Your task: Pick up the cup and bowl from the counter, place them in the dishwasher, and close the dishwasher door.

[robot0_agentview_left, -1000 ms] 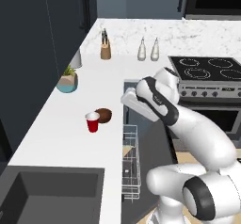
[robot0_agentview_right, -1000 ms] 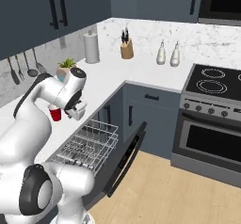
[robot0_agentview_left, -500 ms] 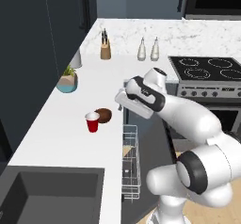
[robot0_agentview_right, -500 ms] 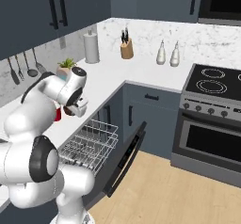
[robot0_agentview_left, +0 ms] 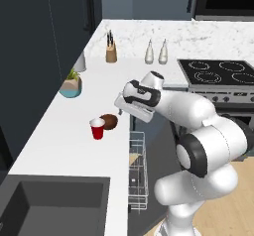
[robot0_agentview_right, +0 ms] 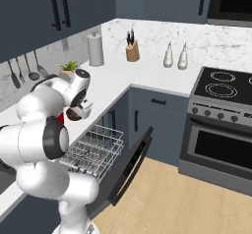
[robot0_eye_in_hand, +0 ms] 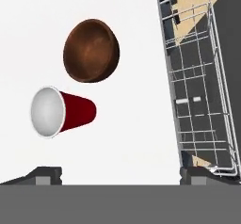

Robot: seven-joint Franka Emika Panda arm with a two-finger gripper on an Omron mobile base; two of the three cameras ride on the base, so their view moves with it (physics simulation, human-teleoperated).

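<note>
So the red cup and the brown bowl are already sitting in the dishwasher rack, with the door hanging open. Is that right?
Not quite. The cup and the bowl stand side by side on the white counter, beside the rack, as the hand view shows. The rack is pulled out with neither of them in it. The dishwasher door does hang open, as the right base view shows.

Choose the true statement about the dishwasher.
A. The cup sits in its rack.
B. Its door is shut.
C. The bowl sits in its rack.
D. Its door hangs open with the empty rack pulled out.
D: the door is down, the rack is out and bare; cup and bowl remain on the counter.
</note>
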